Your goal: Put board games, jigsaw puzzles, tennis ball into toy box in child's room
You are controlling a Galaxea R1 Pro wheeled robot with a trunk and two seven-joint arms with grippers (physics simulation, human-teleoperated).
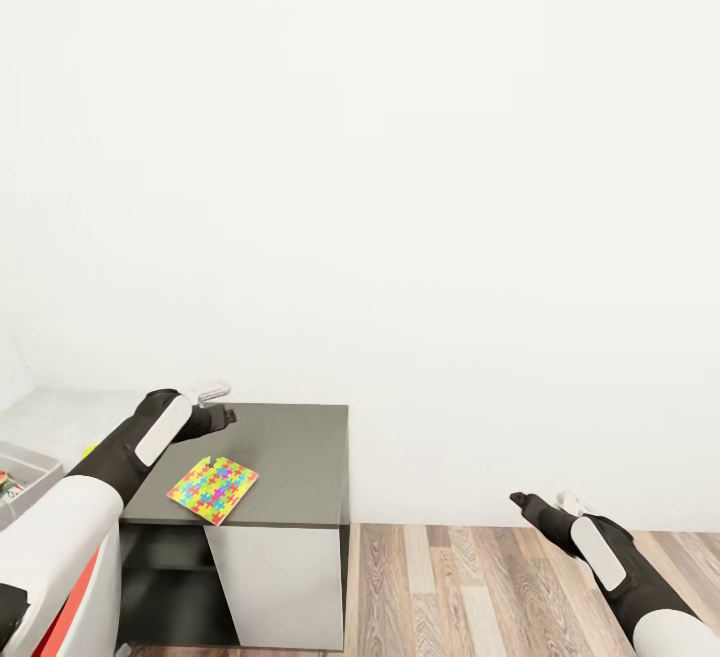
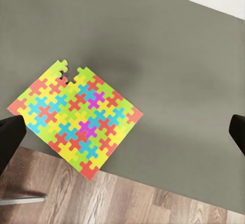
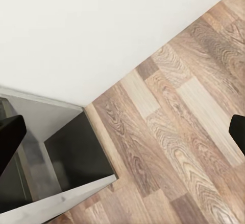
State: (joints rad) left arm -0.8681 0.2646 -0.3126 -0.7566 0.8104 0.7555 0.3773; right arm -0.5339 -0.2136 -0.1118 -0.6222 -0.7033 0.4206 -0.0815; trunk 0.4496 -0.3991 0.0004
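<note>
- Left arm stretched forward and inward over the dark grey side unit (image 1: 290, 457), black forearm with a white panel, left gripper (image 1: 215, 405) poised above the unit's top, apart from it.
- Left claw spread wide: in the left wrist view, dark fingertips (image 2: 10, 139) at opposite edges of the frame, nothing held between them.
- Jigsaw puzzle (image 1: 212, 488) flat on the grey top, below and short of the left claw, toward the unit's front edge; seen between the spread fingers (image 2: 76, 119).
- Squarish sheet, turned corner-on to the unit's edges, no clear long axis; one corner reaching the front edge.
- Interlocking pieces in yellow, red, blue, green, pink; one notch missing at an edge.
- Right arm extended low over the wood-grain plank floor (image 1: 470, 587), right gripper (image 1: 545, 502) pointing forward and inward, well apart from the unit.
- Right claw also wide, empty.
- Light grey toy box (image 1: 28, 462) at the frame's left edge, beside the left upper arm.
</note>
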